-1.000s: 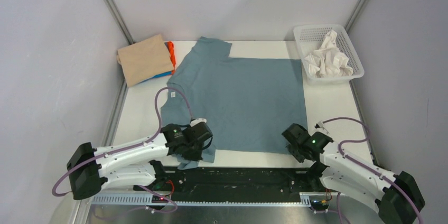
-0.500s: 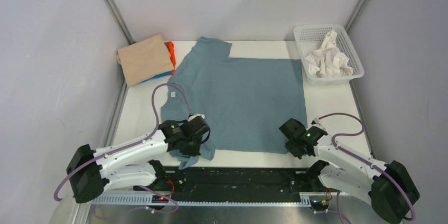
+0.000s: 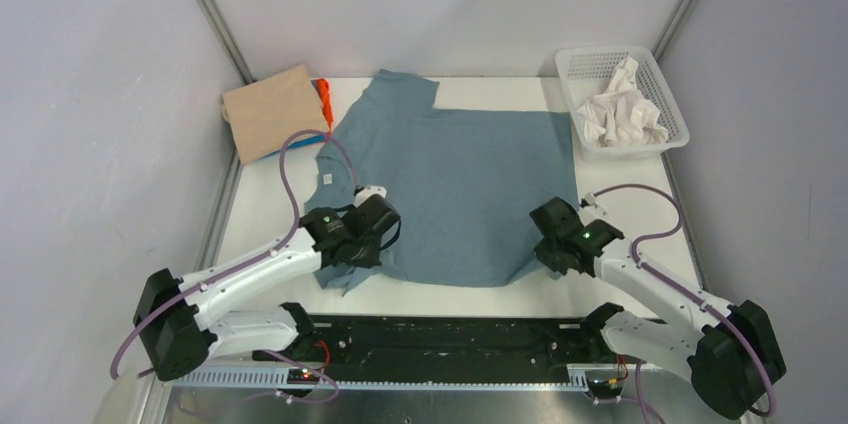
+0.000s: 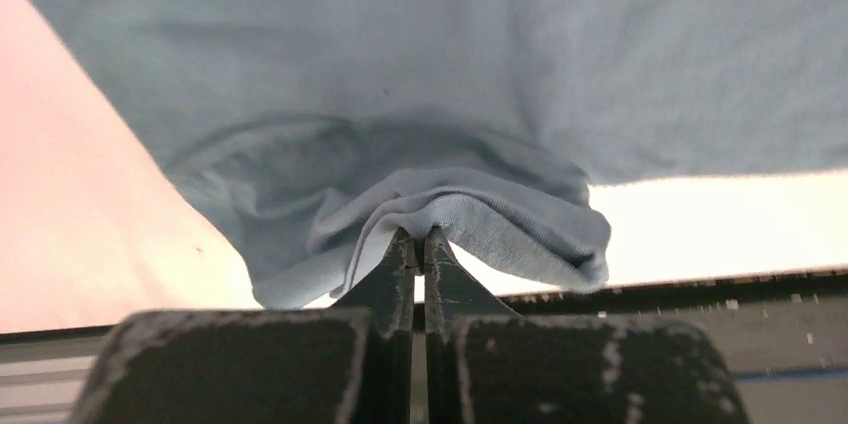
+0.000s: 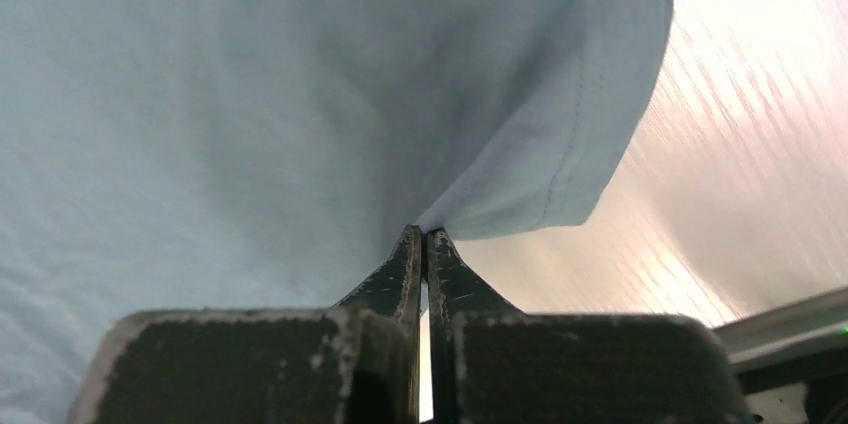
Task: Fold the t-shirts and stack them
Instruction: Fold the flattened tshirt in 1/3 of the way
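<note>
White table (image 3: 262,206), with grey enclosure walls on three sides. Item under work: slate blue-grey t-shirt (image 3: 465,179), spread across the middle of the table with its neck to the left and hem to the right. Its small white neck label (image 3: 326,178) is visible. The near edge of the cloth is lifted off the surface at both near corners.

- State of left gripper (image 4: 420,236): jaws pressed together, pinching a bunched fold at the shirt's near-left corner. Wrinkled cloth drapes just beyond the tips.
- State of right gripper (image 5: 422,234): jaws pressed together on the stitched hem corner, which curls up off the table.

Far-left corner: a folded tan t-shirt (image 3: 272,109) tops a stack. The edge of an orange t-shirt (image 3: 323,95) shows at its right side, and a bright blue t-shirt (image 3: 308,140) edge shows beneath. I cannot tell whether the stack touches the grey shirt's far sleeve.

Far-right corner: a white mesh basket (image 3: 590,64) holds crumpled white cloth (image 3: 620,112).
</note>
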{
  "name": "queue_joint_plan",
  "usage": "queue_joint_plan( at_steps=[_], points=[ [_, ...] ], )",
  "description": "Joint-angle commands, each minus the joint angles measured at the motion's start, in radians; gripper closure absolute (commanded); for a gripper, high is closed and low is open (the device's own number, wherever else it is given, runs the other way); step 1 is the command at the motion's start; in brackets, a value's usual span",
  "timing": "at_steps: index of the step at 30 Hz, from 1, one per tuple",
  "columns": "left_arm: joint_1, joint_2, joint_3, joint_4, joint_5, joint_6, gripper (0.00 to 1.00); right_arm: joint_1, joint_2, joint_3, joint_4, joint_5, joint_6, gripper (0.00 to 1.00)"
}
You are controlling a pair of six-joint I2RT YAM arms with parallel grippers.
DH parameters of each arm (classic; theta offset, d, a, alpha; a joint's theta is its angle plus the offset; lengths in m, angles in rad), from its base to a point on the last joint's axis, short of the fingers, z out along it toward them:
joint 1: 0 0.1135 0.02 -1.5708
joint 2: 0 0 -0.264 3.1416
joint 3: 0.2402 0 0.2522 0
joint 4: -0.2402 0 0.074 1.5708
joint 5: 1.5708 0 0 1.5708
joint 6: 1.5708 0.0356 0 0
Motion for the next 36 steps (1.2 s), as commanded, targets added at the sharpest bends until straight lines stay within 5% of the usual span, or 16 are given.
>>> queue_joint_plan(
  at_steps=[1,12,24,36],
  points=[
    [0.032,0.052,0.083,0.017,-0.205,0.072,1.00,-0.062,0.022,0.082,0.082,0.017,-0.146,1.00],
    [0.122,0.261,0.234,0.148,-0.457,0.293,1.00,-0.195,0.110,0.195,0.228,-0.022,-0.357,1.00],
    [0.189,0.455,0.341,0.385,-0.348,0.801,1.00,-0.248,0.277,0.301,0.308,-0.058,-0.466,1.00],
    [0.257,0.539,0.451,0.399,-0.278,0.992,1.00,-0.261,0.298,0.334,0.342,-0.038,-0.508,1.00]
  ],
)
